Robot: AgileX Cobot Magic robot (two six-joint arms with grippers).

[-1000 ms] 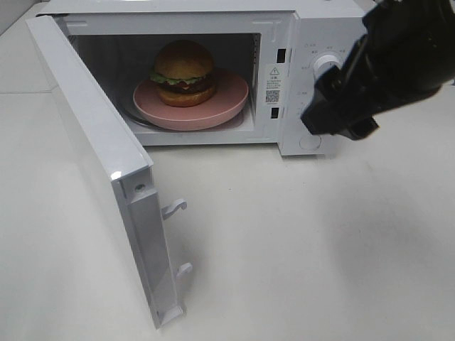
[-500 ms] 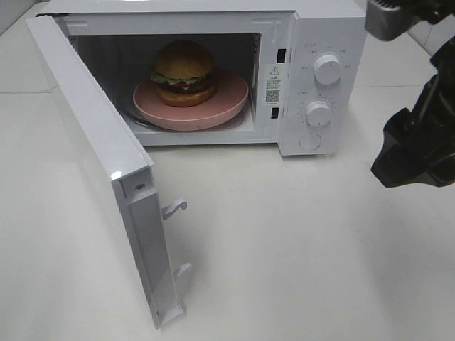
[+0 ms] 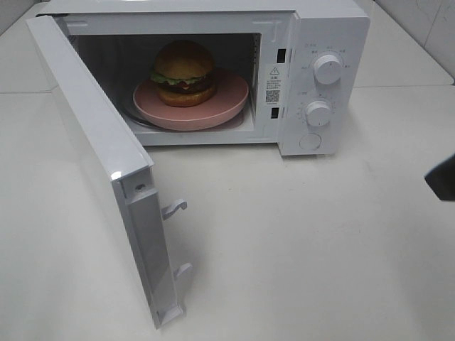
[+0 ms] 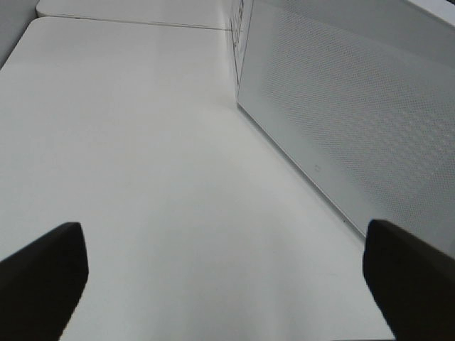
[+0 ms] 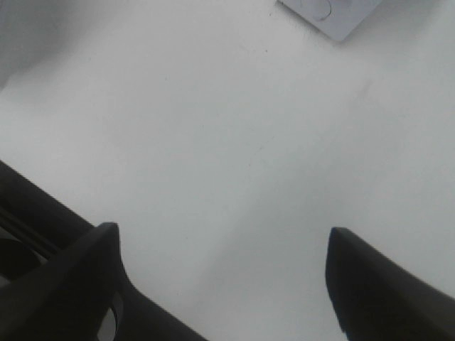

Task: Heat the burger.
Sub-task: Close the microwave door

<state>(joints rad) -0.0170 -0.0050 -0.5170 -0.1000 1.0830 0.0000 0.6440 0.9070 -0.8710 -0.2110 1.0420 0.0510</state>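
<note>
The burger (image 3: 183,72), with a golden-brown bun, green lettuce and a dark patty, sits on a pink plate (image 3: 227,99) inside the white microwave (image 3: 334,28). The microwave door (image 3: 99,156) stands wide open toward the front left. Only a dark tip of my right arm (image 3: 442,177) shows at the high view's right edge. My right gripper (image 5: 220,263) is open over bare table, a corner of the microwave (image 5: 334,14) just ahead of it. My left gripper (image 4: 220,263) is open, empty, low over the table beside the door's perforated panel (image 4: 355,121).
Two round knobs (image 3: 328,69) (image 3: 318,113) and a round button (image 3: 310,141) sit on the microwave's control panel. Two white door latches (image 3: 174,207) stick out from the door's edge. The white table (image 3: 298,249) spreads in front of the microwave.
My right arm has pulled back from in front of the control panel, moving right and toward the front until it is almost out of the high view. Burger, plate and door have not moved.
</note>
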